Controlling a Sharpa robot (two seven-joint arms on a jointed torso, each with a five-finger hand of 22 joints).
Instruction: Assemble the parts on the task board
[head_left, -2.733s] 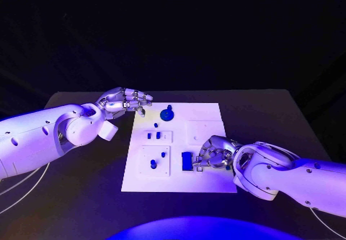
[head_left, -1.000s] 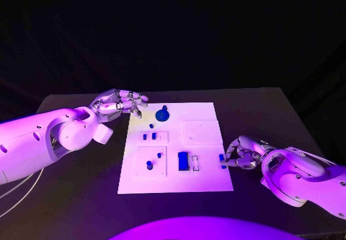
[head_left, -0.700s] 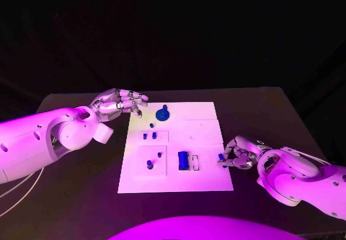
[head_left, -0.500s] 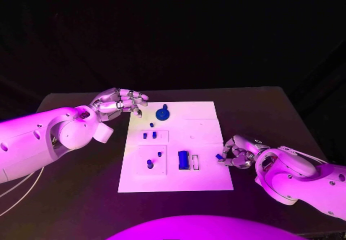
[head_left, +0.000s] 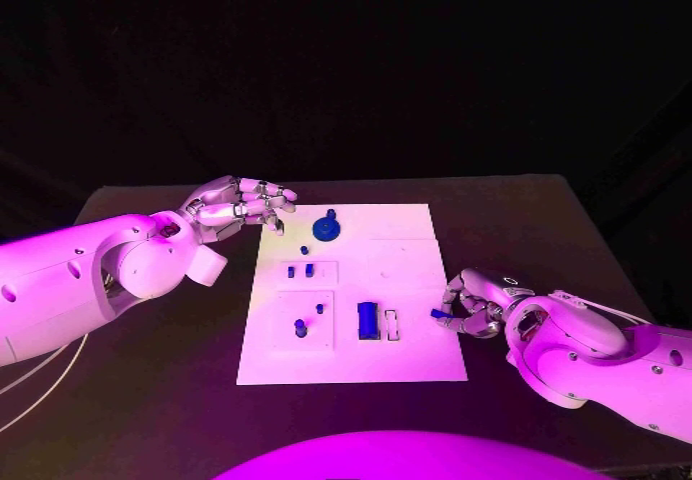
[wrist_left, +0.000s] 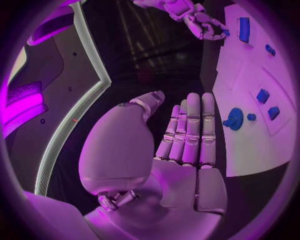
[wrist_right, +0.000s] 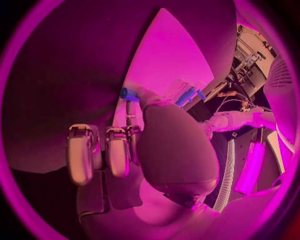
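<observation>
Black counter (head_left: 159, 350) and dark backdrop surround the white task board (head_left: 411, 355), which lies at the middle. On it several blue parts are seen: a round knobbed part (head_left: 327, 228) at the far end, small pegs (head_left: 300, 270) and a long block (head_left: 368, 320) nearer. One small blue part (head_left: 437, 313) is pinched by the right hand (head_left: 473, 303) at the board's right edge, apparently not yet seated. The left hand (head_left: 238, 205) is held empty beside the far left corner, fingers extended. Assembly is judged unfinished.

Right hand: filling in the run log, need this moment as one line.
right hand: pinches small blue part at task board edge | left hand: holds nothing, beside board's far corner | long blue block: on board
</observation>
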